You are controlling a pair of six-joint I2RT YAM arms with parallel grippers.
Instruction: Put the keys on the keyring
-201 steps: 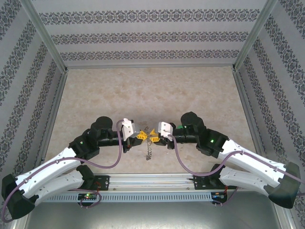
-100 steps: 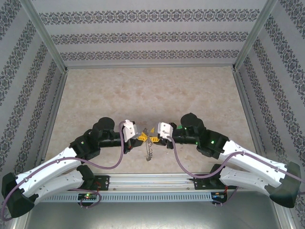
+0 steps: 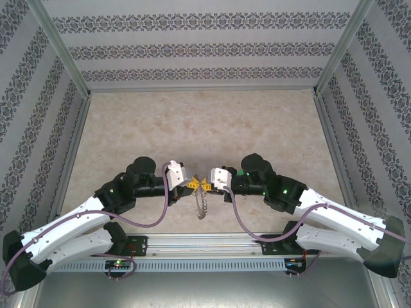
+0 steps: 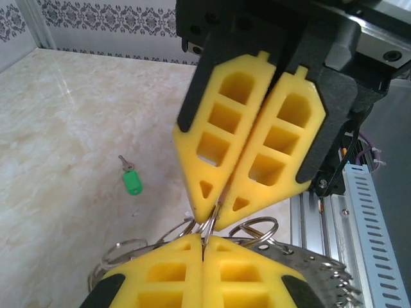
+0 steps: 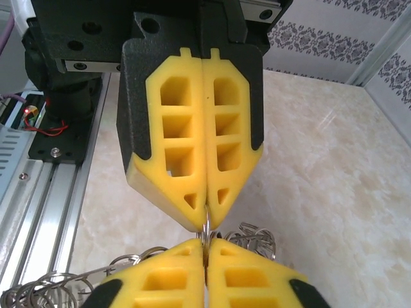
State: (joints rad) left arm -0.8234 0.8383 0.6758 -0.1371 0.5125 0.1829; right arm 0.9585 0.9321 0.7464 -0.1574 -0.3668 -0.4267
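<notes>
**Left end effector** (image 3: 192, 185): closed. In the right wrist view its yellow fingers (image 5: 173, 147) lie flat against each other along their whole length. The tips point toward the right arm.

**Right end effector** (image 3: 205, 185): almost closed, still closing. The fingers still have a narrow gap between them, and the tips point toward the left arm.

**Contact:** The two sets of tips meet nose to nose, touching or very nearly so. A single thin wire strand runs across the joint and lies between the tips of each end effector. The left is gripping the keyring (image 3: 201, 206) by one of its wire loops (image 4: 257, 226), and the right is closing on it.

**Keyring:** It hangs from the meeting tips. The flat dark grey body sits beneath the left end effector's fingers, on the side of the perforated white duct (image 4: 359, 192). Silvery loops fan out to both sides below the tips. Whether its lower edge touches the table (image 4: 64, 109) cannot be determined.

**Key** (image 4: 131, 181): It has a green head and a short metal blade, and it lies flat on the table. In the left wrist view it sits beyond the joined tips and off to the left. It is well apart from both end effectors and from the keyring, and it is not attached to any loop.
</notes>
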